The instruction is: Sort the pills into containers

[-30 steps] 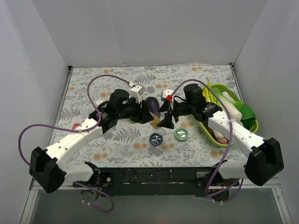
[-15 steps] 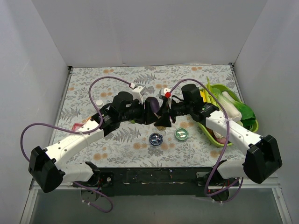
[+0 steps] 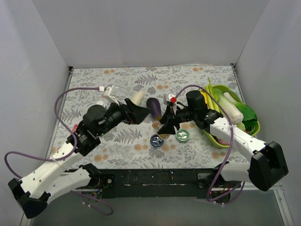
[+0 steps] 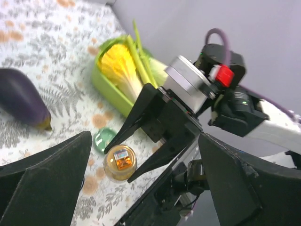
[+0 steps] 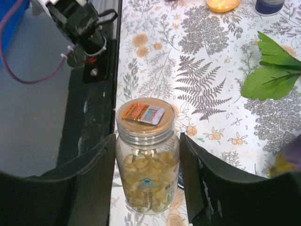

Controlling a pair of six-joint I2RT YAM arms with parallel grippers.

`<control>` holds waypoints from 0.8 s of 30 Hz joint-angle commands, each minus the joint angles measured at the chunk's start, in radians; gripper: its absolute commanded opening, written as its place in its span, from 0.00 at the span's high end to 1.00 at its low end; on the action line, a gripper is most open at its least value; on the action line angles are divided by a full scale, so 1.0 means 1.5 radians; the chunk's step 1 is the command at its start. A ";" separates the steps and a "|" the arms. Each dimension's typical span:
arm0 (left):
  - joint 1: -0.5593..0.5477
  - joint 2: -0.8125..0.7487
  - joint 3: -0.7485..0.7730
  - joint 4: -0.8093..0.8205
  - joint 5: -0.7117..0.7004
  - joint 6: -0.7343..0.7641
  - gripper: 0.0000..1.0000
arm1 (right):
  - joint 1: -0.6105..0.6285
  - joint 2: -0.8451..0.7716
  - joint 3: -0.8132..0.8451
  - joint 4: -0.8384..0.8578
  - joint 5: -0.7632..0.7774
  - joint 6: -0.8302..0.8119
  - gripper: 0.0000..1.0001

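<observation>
A clear amber bottle (image 5: 148,165) with a yellowish cap, full of yellow pills, stands upright between the black fingers of my right gripper (image 5: 147,141), which press its two sides. From above, the bottle (image 3: 155,124) sits near the centre with the right gripper (image 3: 162,128) around it. My left gripper (image 3: 141,113) is spread wide open a short way to the left, holding nothing. Its wrist view looks down on the bottle cap (image 4: 120,161) from a distance. Close in front lie a silvery-blue tin (image 3: 156,140) and a green-topped tin (image 3: 182,135).
A purple eggplant (image 3: 154,107) and a white vegetable (image 3: 137,97) lie behind the bottle. A lime-green tray (image 3: 210,133) of vegetables stands at the right. A green leaf (image 5: 273,70) lies on the patterned cloth. The table's black front edge (image 5: 94,56) is close by.
My left gripper has opened, let go of the bottle and drawn back upward. The right gripper has closed on the bottle and stayed with it.
</observation>
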 commanded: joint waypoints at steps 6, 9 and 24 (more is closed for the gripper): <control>0.003 -0.144 -0.220 0.218 0.089 0.051 0.02 | -0.103 -0.006 -0.029 0.347 -0.090 0.419 0.96; -0.002 -0.096 -0.235 0.270 0.125 0.050 0.02 | -0.120 0.005 -0.052 0.443 -0.080 0.543 0.96; -0.138 0.152 -0.177 0.438 -0.078 0.050 0.04 | -0.160 0.019 -0.122 0.564 -0.048 0.686 0.96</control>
